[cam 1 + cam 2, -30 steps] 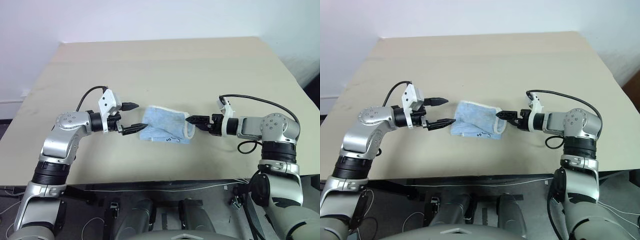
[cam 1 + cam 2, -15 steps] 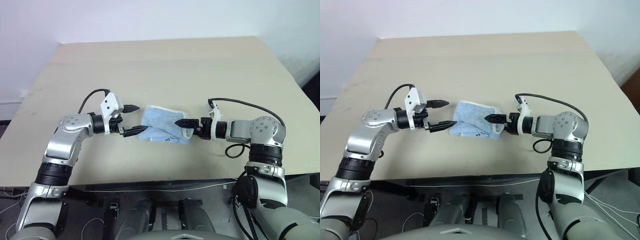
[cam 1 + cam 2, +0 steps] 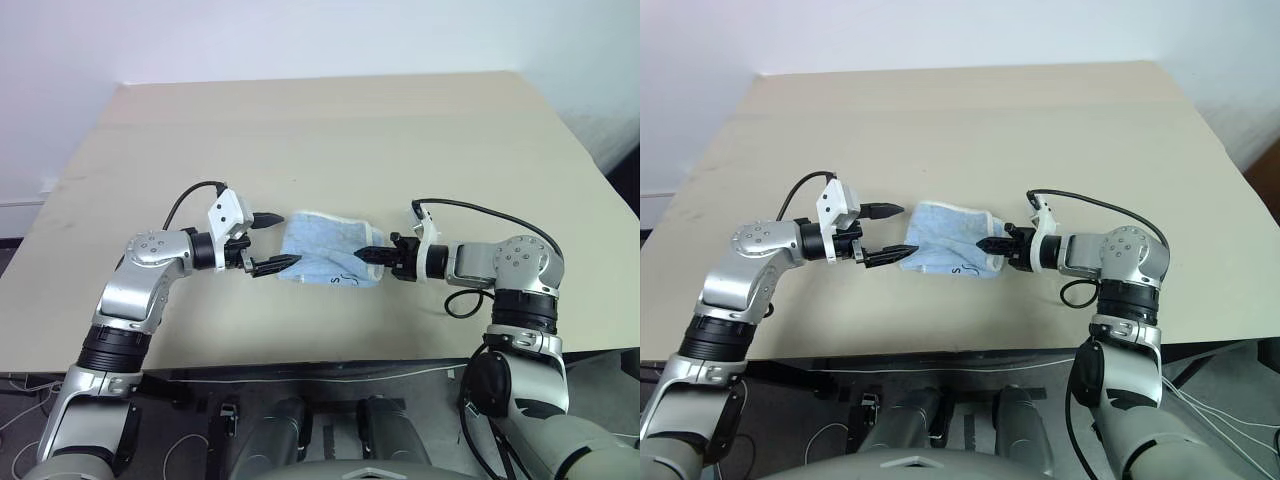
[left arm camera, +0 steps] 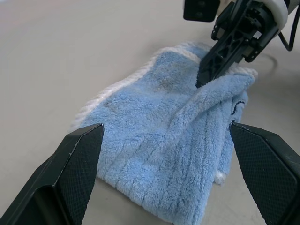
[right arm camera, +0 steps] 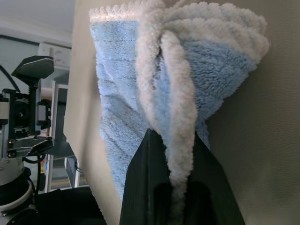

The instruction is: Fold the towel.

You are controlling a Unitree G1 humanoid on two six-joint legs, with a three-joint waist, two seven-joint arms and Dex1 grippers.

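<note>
Beige surface (image 3: 420,130), white wall behind | towel (image 3: 325,250) lies crumpled mid-surface btwn our arms; soft, light, floppy terry, we'd grab by white edging | right tool (image 3: 368,256) clamped on its right edge fold | left tool (image 3: 274,241) spread wide just beside left edge, both arms low, pointing inward.

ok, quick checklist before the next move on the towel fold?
1. Right gripper shut on towel edge: ok, white edging pinched between its fingers.
2. Left gripper open: ok.
3. Left gripper at the towel's other end: ok, beside it, not gripping.
4. Towel flat: not ok, bunched and creased.
5. Table space to spread it: ok.
6. Layers caught in the pinch: cannot tell.
</note>
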